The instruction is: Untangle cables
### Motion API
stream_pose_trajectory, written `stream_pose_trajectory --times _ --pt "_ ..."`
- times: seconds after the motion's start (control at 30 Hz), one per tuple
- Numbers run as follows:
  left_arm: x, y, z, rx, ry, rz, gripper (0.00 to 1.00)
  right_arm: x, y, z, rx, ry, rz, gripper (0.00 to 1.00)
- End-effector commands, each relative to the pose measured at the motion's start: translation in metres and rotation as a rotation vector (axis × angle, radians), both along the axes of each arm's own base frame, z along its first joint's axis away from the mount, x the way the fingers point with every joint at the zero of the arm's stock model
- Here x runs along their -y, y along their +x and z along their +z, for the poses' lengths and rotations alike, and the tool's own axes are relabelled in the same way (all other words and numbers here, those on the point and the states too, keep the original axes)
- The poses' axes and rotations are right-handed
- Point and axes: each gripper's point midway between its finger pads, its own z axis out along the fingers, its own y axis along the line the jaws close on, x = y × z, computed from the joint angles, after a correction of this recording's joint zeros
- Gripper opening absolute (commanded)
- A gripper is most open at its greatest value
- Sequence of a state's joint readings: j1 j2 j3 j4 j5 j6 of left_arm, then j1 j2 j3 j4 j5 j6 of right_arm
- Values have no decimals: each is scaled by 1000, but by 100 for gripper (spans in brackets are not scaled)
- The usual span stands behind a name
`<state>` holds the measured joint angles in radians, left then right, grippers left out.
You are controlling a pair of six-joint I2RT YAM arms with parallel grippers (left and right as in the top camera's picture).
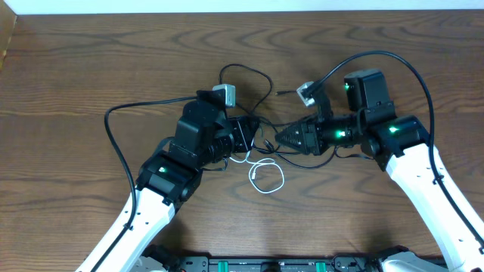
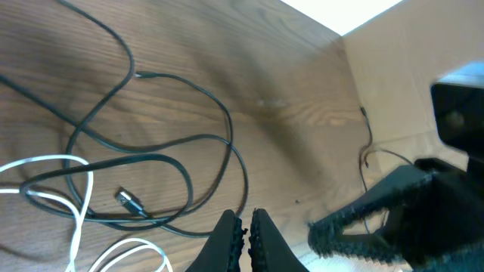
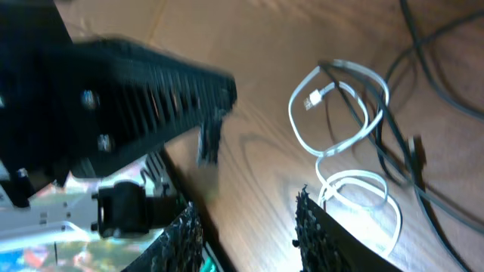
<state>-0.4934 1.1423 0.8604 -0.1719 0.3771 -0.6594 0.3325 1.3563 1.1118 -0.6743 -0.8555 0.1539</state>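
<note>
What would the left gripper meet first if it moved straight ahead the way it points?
Likely the black cable, looping just ahead of the shut left gripper; depth is unclear, so it might pass above it.

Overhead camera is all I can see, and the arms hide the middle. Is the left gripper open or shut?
Observer: Shut. The left wrist view shows the left gripper with its fingers pressed together. I cannot tell whether they pinch the black cable.
Operator: Where is the white cable's plug?
Observer: In the right wrist view the white cable makes a loop, and its plug lies inside that loop.
Operator: And the right gripper?
Observer: The right gripper is open, with nothing between its fingers, well above the table.
</note>
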Motion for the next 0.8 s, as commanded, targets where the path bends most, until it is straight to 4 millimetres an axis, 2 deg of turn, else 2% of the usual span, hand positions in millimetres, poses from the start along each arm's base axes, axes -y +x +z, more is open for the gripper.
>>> stream_pose_trajectory --times 0.0,0.17,0.33,0.43,0.5,0.57,0.6,0.7,0.77 --pt "0 0 24 42 -59 -57 8 -4 3 11 2 33 -20 39" --pt "-7 5 32 51 -98 -62 8 1 10 5 1 -10 -73 36" --pt "3 5 54 126 -163 -118 8 2 14 3 -20 -16 -106 38" --pt "-3 6 47 97 -151 -101 8 3 16 2 -15 -29 -118 38" --pt "-18 5 23 -2 -97 -43 8 3 16 2 -15 -29 -118 38" --pt "-43 1 -11 -136 4 72 38 5 17 0 -11 -41 -129 39" --pt "-73 -7 -45 -258 133 207 44 8 19 -4 -13 -64 -147 40" --pt "-133 -29 -87 -431 364 484 44 14 21 -11 -21 -108 -178 41" --pt "-138 -28 -102 -464 387 525 57 16 22 -12 -20 -115 -184 43"
